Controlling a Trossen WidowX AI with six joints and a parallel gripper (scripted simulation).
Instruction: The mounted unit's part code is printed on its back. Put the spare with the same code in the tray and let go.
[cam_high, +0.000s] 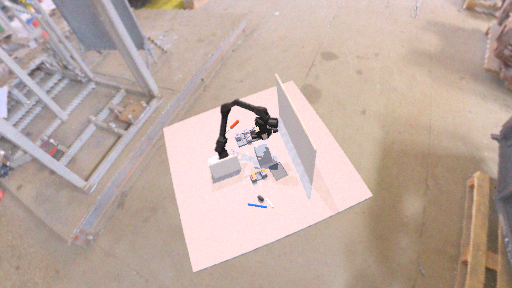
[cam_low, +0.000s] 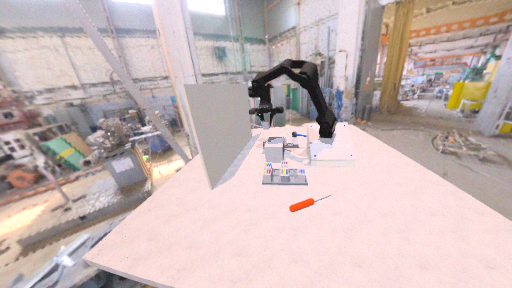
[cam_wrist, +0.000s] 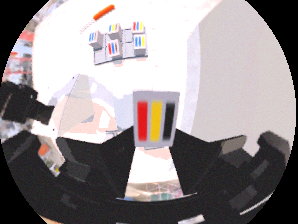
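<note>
Spare (cam_wrist: 154, 119) with red/yellow/black stripes is clamped in the gripper (cam_wrist: 154, 137), jaws partly closed on its sides, held in the air above the table (cam_low: 350, 225), close to the upright grey panel (cam_low: 220, 127). Rack with the other striped spares (cam_wrist: 121, 43) sits on the table below, orange screwdriver (cam_wrist: 104, 11) beyond it. Mounted unit (cam_low: 274, 148) stands behind the rack in the exterior view; grey tray (cam_high: 225, 168) is beside the unit, on the panel side.
</note>
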